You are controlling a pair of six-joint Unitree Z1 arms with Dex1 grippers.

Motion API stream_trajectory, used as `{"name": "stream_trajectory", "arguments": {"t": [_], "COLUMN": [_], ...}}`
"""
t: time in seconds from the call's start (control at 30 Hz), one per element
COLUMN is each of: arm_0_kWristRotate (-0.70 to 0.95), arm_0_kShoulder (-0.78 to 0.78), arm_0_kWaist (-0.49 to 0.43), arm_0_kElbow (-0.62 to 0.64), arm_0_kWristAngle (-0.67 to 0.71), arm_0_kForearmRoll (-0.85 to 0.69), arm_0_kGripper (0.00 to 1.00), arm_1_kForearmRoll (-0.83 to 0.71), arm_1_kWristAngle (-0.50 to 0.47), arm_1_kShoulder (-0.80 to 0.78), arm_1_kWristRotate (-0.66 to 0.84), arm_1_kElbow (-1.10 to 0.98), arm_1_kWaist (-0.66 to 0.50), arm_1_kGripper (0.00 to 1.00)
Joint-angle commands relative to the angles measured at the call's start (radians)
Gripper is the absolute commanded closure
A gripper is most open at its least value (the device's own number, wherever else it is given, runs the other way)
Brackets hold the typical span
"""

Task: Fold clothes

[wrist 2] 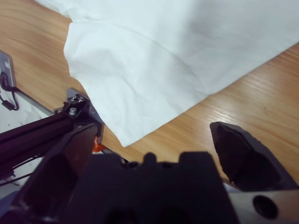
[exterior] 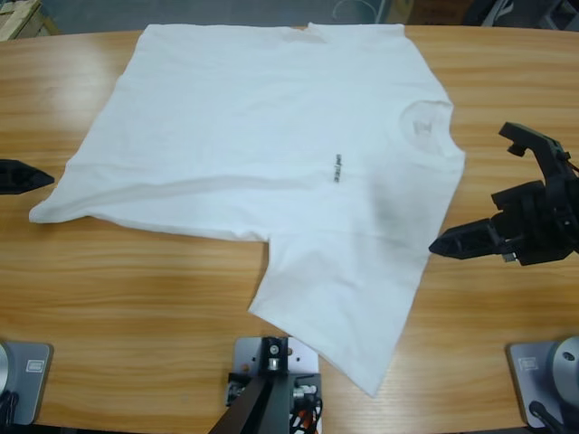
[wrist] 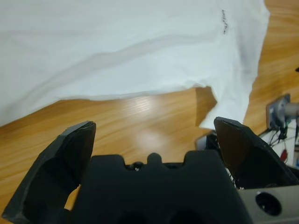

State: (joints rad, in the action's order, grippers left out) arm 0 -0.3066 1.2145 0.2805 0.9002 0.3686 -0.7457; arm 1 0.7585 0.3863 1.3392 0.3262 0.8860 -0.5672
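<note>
The white T-shirt point(exterior: 271, 154) lies spread flat on the wooden table point(exterior: 136, 307), chest up, with its round neck point(exterior: 423, 122) toward the right and its hem toward the left. A small dark mark point(exterior: 336, 168) shows on the chest. One sleeve point(exterior: 353, 307) reaches toward the table's near edge. My right gripper point(exterior: 498, 194) stands open just right of the shirt's shoulder, holding nothing; its wrist view shows the sleeve point(wrist 2: 140, 70) ahead of the gripper point(wrist 2: 154, 140). My left gripper point(wrist: 154, 135) is open short of the hem point(wrist: 117, 95); only one fingertip point(exterior: 25, 176) shows at the left edge.
Bare wood runs along the front left and far right of the table. Cables and rig parts point(wrist 2: 9, 93) sit beyond the near edge. A wooden object point(exterior: 18, 16) lies past the table's back left corner.
</note>
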Motion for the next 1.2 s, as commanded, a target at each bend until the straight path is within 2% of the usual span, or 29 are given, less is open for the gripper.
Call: {"name": "stream_trajectory", "arguments": {"t": [0.03,0.23,0.37,0.53,0.73,0.83,0.93,1.2], "arm_0_kWristRotate": [0.026,0.03,0.036,0.038,0.035,-0.047,-0.145,-0.286], "arm_0_kShoulder": [0.174,0.192,0.269,0.342,0.288,0.241,0.242,0.242], "arm_0_kWaist": [-0.147,-0.174,-0.225,-0.225,-0.224,-0.24,-0.242,-0.257], "arm_0_kElbow": [0.065,0.088,0.095,0.112,0.118,0.117,0.101,0.006], "arm_0_kWristAngle": [-0.069,-0.25,-0.273,-0.273,-0.222,-0.183,-0.151,-0.14], "arm_0_kForearmRoll": [-0.118,-0.148,-0.141,-0.141,-0.141,-0.141,-0.141,-0.066], "arm_0_kGripper": [0.023,0.023,0.046,0.05,0.05,0.052,0.11,0.108], "arm_1_kForearmRoll": [-0.013,-0.012,-0.011,-0.011,-0.013,-0.013,-0.013,-0.011], "arm_1_kWristAngle": [-0.003,-0.001,0.0,0.002,0.001,0.0,0.0,0.005], "arm_1_kShoulder": [-0.009,-0.005,-0.005,-0.003,-0.004,-0.006,-0.012,-0.022], "arm_1_kWristRotate": [-0.001,0.001,0.001,0.002,0.004,0.004,0.004,0.004], "arm_1_kElbow": [-0.027,-0.027,-0.027,-0.027,-0.027,-0.027,-0.027,-0.029], "arm_1_kWaist": [0.013,0.013,0.013,0.013,0.013,0.013,0.013,0.013], "arm_1_kGripper": [0.018,0.018,0.018,0.018,0.018,0.018,0.018,0.018]}}
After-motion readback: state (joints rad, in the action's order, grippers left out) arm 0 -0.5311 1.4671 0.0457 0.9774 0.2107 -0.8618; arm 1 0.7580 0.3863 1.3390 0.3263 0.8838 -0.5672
